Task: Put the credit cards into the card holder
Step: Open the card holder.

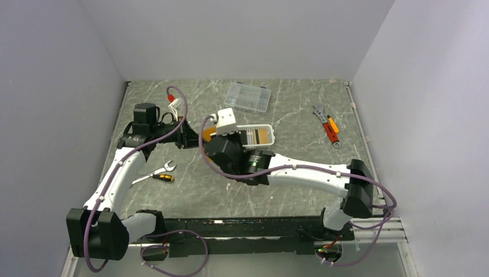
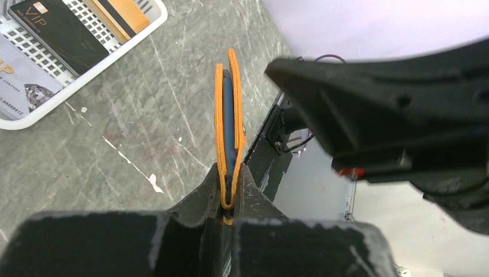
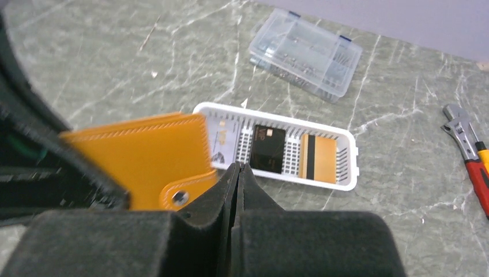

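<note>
Credit cards [image 3: 269, 149] are mostly not yet in place. One dark blue card [image 2: 228, 121] appears to sit between the leaves of the card holder [image 2: 219, 127]. Three others lie flat in the white basket [image 3: 277, 120]: a grey-white card [image 2: 23, 81], a black card [image 2: 57, 29] and a gold card [image 3: 317, 158]. By my reading the task is about a quarter done, with three cards left to pick out and slide in.

The left gripper [image 2: 229, 187] is clenched on the orange card holder, pinching its lower edge so it stands on edge, lifted off the table with its open side pointing away from the wrist. In the overhead view the holder hangs at about 10 o'clock from the table's middle, and the basket lies at its 3 o'clock, close by.

The right gripper [image 3: 237, 173] has its fingers pressed fully together, with nothing visible between them. Its tips sit just beside the holder's snap tab [image 3: 180, 198], at the tab's 3 o'clock, and whether they touch it I cannot tell. The basket is just beyond the tips, at their 1 o'clock. It would have to open again before it could take the next card.
</note>
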Controlling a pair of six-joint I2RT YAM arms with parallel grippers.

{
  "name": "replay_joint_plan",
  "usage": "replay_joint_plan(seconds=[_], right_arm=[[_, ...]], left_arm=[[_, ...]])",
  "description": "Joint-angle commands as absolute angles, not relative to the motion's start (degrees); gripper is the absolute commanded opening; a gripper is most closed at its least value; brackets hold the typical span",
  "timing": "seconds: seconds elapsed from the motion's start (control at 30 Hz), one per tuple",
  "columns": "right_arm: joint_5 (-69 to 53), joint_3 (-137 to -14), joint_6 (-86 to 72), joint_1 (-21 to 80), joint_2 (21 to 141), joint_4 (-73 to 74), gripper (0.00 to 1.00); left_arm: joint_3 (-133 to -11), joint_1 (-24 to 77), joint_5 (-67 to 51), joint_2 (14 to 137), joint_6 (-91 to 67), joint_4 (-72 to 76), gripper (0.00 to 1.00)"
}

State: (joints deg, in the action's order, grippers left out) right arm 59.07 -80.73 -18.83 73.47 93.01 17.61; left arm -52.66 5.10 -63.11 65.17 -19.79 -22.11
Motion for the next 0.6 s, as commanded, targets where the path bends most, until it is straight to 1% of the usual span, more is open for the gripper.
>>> replay_joint_plan(seconds=[0.0,0.13,0.2,0.27,0.33,0.43,0.5,0.57], right_arm=[[59.2,-78.99,-20.99,71.02,87.7,13.39,0.0],[53.83,-77.56,-23.11,69.27,85.42,14.87,0.0],[49.18,-75.25,-20.58,69.25,83.58,12.94,0.0],[46.01,-73.58,-19.25,69.59,82.25,12.62,0.19],[45.4,-72.82,-18.52,70.73,82.2,13.11,0.33],[45.18,-73.5,-17.64,72.11,83.4,13.23,0.42],[45.36,-74.47,-17.1,73.05,84.58,13.0,0.51],[45.77,-75.33,-16.28,73.72,85.86,12.53,0.56]], left_arm=[[-52.82,5.23,-66.18,63.81,-20.3,-22.07,0.0],[-53.0,5.27,-66.02,63.61,-20.13,-22.31,0.0],[-52.95,5.27,-65.8,63.43,-20.13,-22.31,0.0],[-52.74,5.27,-65.57,63.4,-20.33,-21.97,0.0],[-52.59,5.27,-65.61,63.45,-20.55,-21.74,0.0],[-52.46,5.27,-65.57,63.52,-20.57,-21.62,0.0],[-52.53,5.27,-65.5,63.39,-20.52,-21.72,0.0],[-52.44,5.27,-65.39,63.21,-20.47,-21.72,0.0]])
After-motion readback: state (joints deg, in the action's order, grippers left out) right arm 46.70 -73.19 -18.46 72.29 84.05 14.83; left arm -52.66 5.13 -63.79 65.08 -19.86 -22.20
